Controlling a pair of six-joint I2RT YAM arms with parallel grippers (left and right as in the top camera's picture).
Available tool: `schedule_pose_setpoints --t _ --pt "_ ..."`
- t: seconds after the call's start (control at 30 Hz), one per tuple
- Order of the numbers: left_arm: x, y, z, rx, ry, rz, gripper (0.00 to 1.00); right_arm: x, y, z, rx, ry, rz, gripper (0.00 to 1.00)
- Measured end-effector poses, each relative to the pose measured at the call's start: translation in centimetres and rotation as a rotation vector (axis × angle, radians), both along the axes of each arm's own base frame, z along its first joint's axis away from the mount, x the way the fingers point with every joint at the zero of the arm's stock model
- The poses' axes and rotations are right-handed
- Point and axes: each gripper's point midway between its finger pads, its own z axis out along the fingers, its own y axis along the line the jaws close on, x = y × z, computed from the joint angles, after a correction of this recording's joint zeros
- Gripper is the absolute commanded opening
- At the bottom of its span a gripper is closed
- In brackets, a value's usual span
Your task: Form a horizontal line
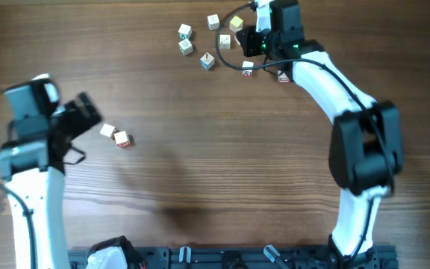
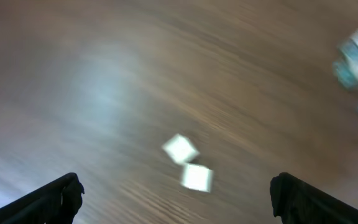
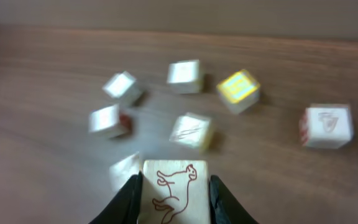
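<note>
Wood worktop (image 1: pixel 215 172): brown grain under everything, with cubes at the left and along the far side.
Left fingers (image 1: pixel 88 112): spread wide and holding nothing, hanging high beside the pair. The wrist view is blurred, but both tips sit far apart at the frame's bottom corners, but they're too high to nudge or straddle.
Pair (image 1: pixel 115 134): two whitish cubes touching, one with a red face, lying on a slant rather than level. My read is that this is the seed of the row, parked where the left arm can tend it.
Line: not there yet! There's no bar of four anywhere on the worktop. It's two cubes short at best, and the slant wants squaring.
Loose cubes (image 1: pixel 186 46): scattered at the far side, apart from one another, a yellow-faced one (image 3: pixel 238 89) among them. That's the supply, within the right arm's reach.
Horse cube (image 3: pixel 173 186): whitish, its red horse outline facing the wrist camera, upright between the tips.
Right fingers (image 3: pixel 218 200): clenched on the horse cube's two side faces, squarely, which should stop it twisting while carried.
Next, I'd judge: carry it across to the pair and set it flush. A skewed drop could knock the pair apart.
</note>
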Motion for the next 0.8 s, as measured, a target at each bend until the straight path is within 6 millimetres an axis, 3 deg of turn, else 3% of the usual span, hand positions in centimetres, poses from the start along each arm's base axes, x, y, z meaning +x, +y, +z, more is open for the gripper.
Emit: schedule_pose_setpoints --t 0.07,0.13,0.3,0.37,0.57,0.67,0.8 --pt "-1.1 2.7 0.0 -0.017 -0.012 0.129 1.0 -2.2 1.6 1.8 0.019 0.048 0.015 0.05" --pt "-2.2 5.3 0.1 -0.046 -0.034 0.241 1.0 -4.4 3.3 1.9 0.029 0.118 0.029 0.05" --pt "-4.2 8.5 0.1 -0.136 -0.084 0.379 1.0 -10.0 9.0 -1.2 0.025 0.272 0.098 0.05" --pt "-4.5 8.9 0.2 -0.171 -0.103 0.4 1.0 -12.7 12.6 -2.9 0.015 0.288 0.149 0.04" --pt "-4.6 8.3 0.0 -0.225 -0.108 0.388 1.0 -17.7 18.7 -6.9 0.013 0.301 0.182 0.04" --pt "-4.5 8.1 -0.1 -0.234 -0.109 0.382 1.0 -19.3 21.2 -9.1 0.02 0.293 0.211 0.05" --pt "-4.5 8.1 0.0 -0.236 -0.11 0.38 1.0 -20.4 23.6 -10.3 0.035 0.25 0.254 0.05"
